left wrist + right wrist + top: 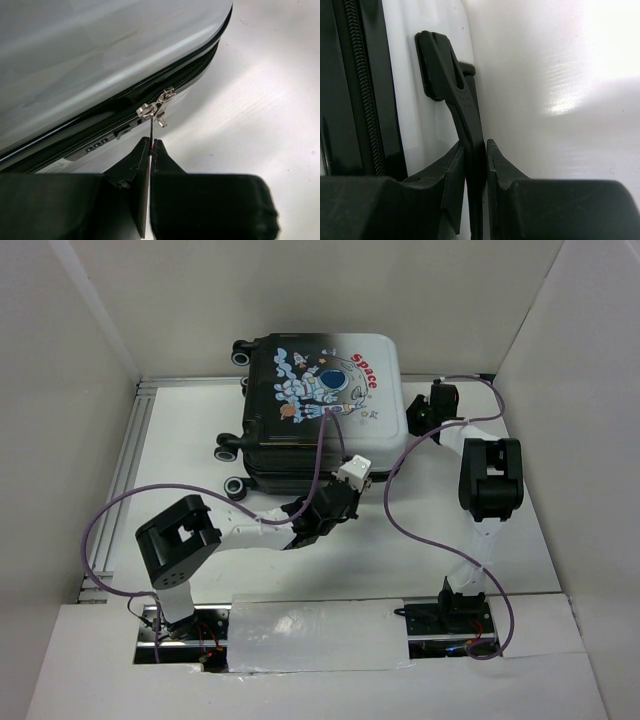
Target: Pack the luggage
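The suitcase (320, 390) lies flat on the white table (340, 570), in the far middle. Its spaceman picture faces up and its black wheels (227, 452) are on the left side. The lid is down, so I think the packing is at the zipping-up step. The left gripper (151, 146) is at the near right corner of the suitcase. Its two fingers are squeezed almost shut on the thin zipper tab (151, 129). Just above the tab, two shiny zipper sliders (155, 107) sit touching each other, close to the little number lock (100, 145). The zipper teeth (202, 60) look joined on both sides of the sliders. So I think the zip is shut or very nearly shut, but the part around the far side is hidden. The right gripper (476, 155) is at the right side of the suitcase. Its fingers are pressed narrow on the black handle (445, 65), and that looks like it holds the suitcase steady. The next move, I think, is a small one. If any gap is left, the left gripper needs to pull the tab gently along the edge while the right gripper holds firm. The pull should go along the zip line, not away from it. If it goes away, the thin tab could slip out of the fingers or the suitcase could slide. After that, both grippers can let go.
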